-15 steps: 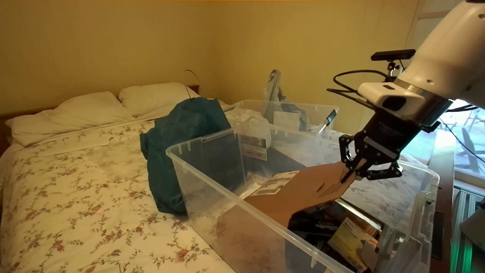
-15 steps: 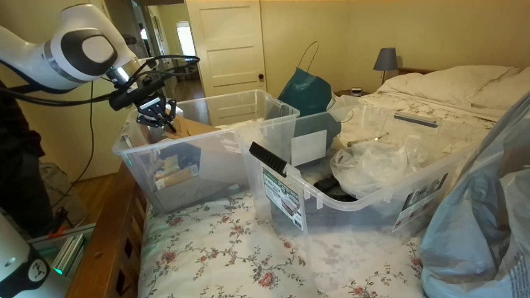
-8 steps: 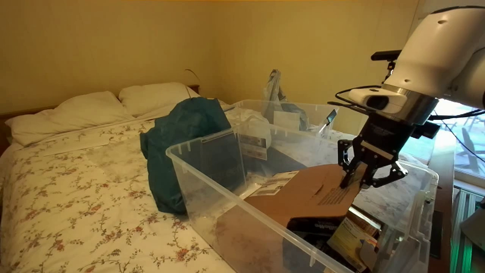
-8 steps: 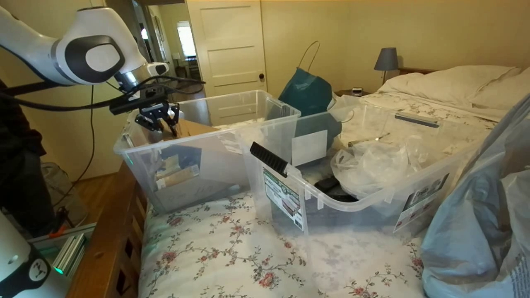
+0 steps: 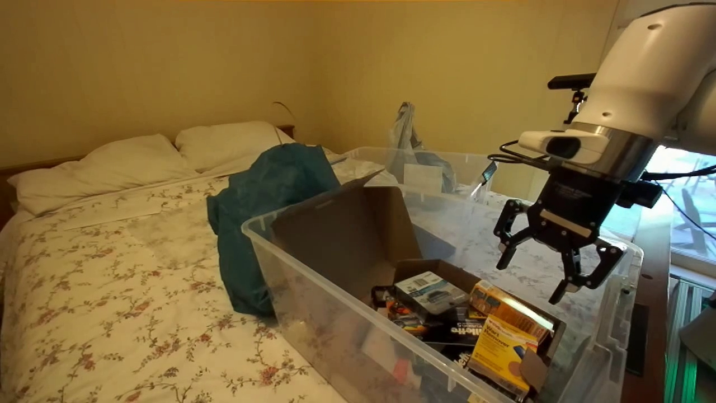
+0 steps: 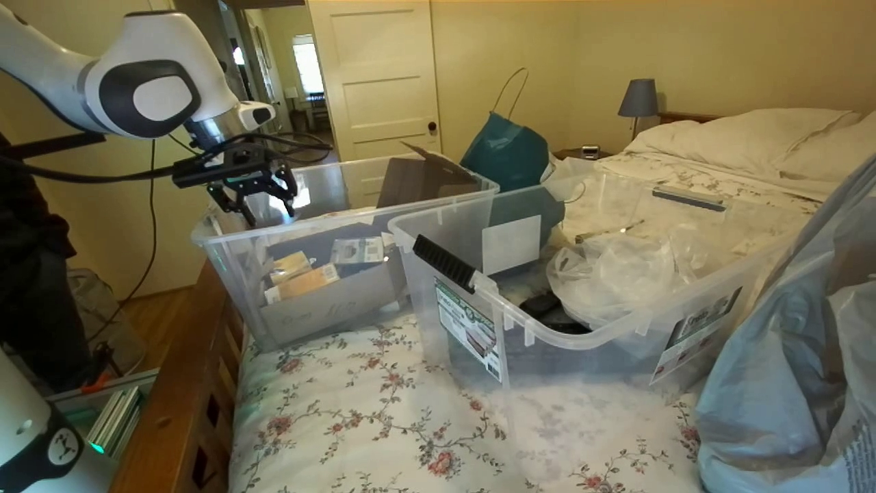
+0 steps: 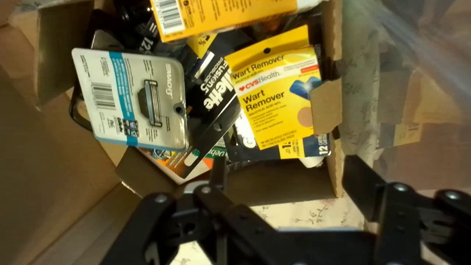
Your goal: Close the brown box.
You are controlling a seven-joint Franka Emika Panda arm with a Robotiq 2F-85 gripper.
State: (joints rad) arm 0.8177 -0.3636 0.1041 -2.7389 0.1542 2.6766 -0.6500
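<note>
The brown box (image 5: 330,246) sits inside a clear plastic tub, with its large flap (image 6: 419,181) swung up and leaning back near the teal bag. Inside, several packets lie exposed, among them a yellow one (image 5: 503,350). From above, the wrist view has the box's cardboard (image 7: 55,165) at the left and its thin side wall (image 7: 333,158) at the right. My gripper (image 5: 530,279) is open above the box's end opposite the raised flap, nothing between its fingers. In the wrist view the gripper (image 7: 285,169) spans a dark inner part of the box, apart from the flap.
The tub's rim (image 5: 335,288) surrounds the box. Beside it stands another clear tub (image 6: 582,339) holding a white plastic bag (image 6: 629,274). A teal bag (image 5: 268,184) leans at the tub's far end. A wooden bed frame (image 6: 178,383) runs along the bed's edge.
The gripper has let go of the labelled flap, its jaws spreading wide. The flap has sprung up and back, away from the gripper, uncovering the packets.
</note>
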